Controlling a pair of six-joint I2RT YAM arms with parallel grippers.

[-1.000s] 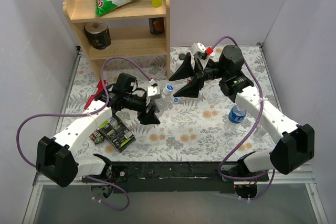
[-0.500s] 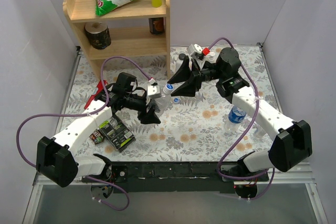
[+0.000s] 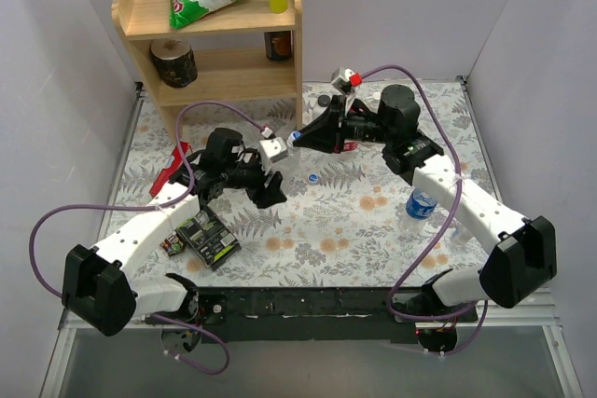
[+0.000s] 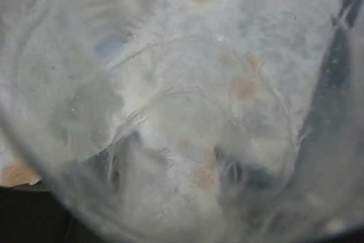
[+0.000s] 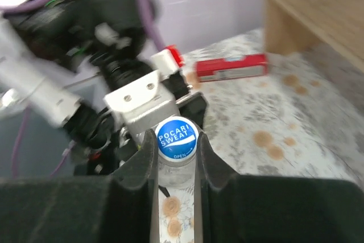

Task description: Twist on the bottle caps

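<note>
My right gripper (image 5: 176, 151) is shut on a blue bottle cap (image 5: 176, 137) marked "Pocari Sweat", which sits on the mouth of a clear bottle (image 5: 176, 170). In the top view this cap (image 3: 295, 137) is at the tip of the right gripper (image 3: 301, 137), behind mid-table. My left gripper (image 3: 271, 174) is shut on the clear bottle's body and holds it off the table, tilted towards the right arm. The bottle (image 4: 182, 106) fills the left wrist view as a blur and hides the left fingers. A second blue cap (image 3: 313, 176) lies loose on the flowered cloth.
A capless bottle with a blue label (image 3: 421, 204) stands at the right. A wooden shelf (image 3: 216, 27) with a snack bag, a yellow bottle and jars is at the back left. A red box (image 3: 170, 169) and dark packets (image 3: 207, 236) lie on the left. A small dark disc (image 3: 324, 100) lies near the shelf.
My right gripper moved down to the bottle's mouth and shut on the blue cap. The left gripper moved the bottle towards it.
</note>
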